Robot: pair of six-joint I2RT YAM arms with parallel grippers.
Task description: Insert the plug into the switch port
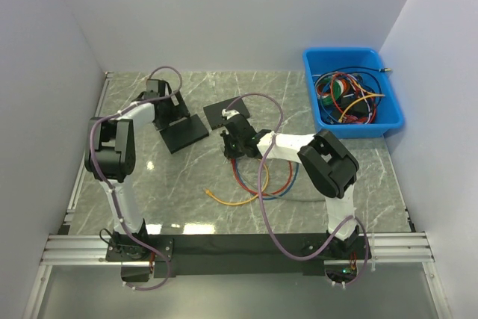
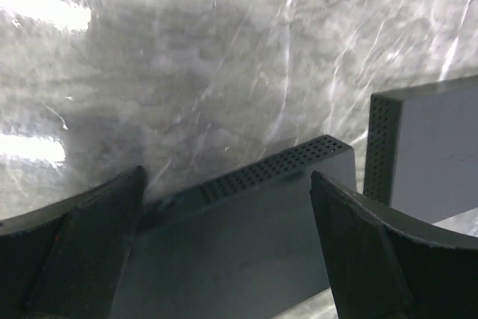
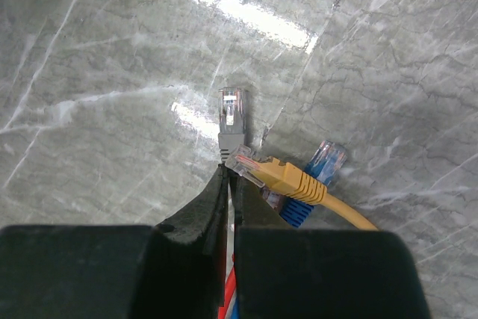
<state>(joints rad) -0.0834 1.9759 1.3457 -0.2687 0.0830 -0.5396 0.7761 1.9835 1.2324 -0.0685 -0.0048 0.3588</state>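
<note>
Plug (image 3: 231, 119) — between right hand (image 3: 228, 178) fingertips

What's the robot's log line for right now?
left claw: straddles switch | right claw: shut on grey plug | grey plug: not inserted | beside: yellow plug, blue plug

Bright, even overhead light fell on the table (image 1: 172, 177), with white glare along its near edge and on its marble in both wrist views. The left wrist picture was hazy; the plug (image 3: 231, 119) looked sharp.
</note>
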